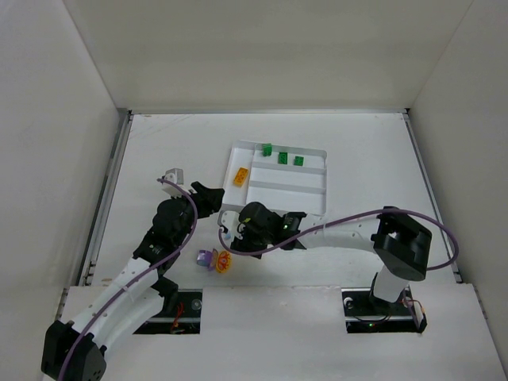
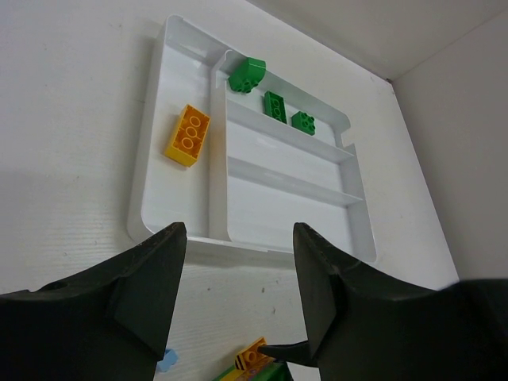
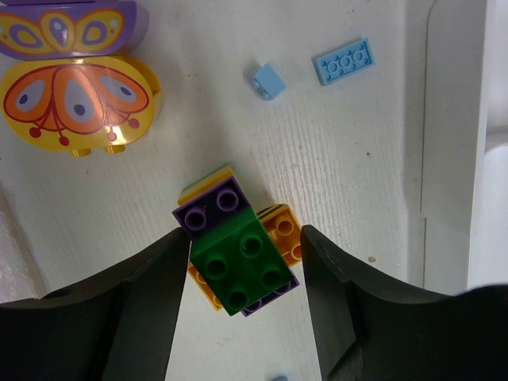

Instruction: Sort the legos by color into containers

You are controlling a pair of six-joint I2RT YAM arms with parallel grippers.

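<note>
The white tray [image 1: 294, 186] lies on the table [image 1: 381, 159] at the centre of the top view. Three green bricks [image 2: 275, 105] sit in its uppermost compartment, and one orange brick [image 2: 188, 135] lies in the narrow compartment at its left. The left gripper [image 2: 238, 238] hangs just left of the tray's lower-left corner, with its jaws spread and nothing between them. The right gripper [image 3: 244, 246] is below the tray's lower edge. Its jaws are spread to either side of a green brick [image 3: 242, 270] stacked on purple and orange bricks [image 3: 210, 208]. Whether the jaws touch this stack cannot be told. Two light blue pieces [image 3: 343, 60] lie in the upper right of the right wrist view, and butterfly-printed yellow [image 3: 75, 99] and purple pieces are in its upper left.
</note>
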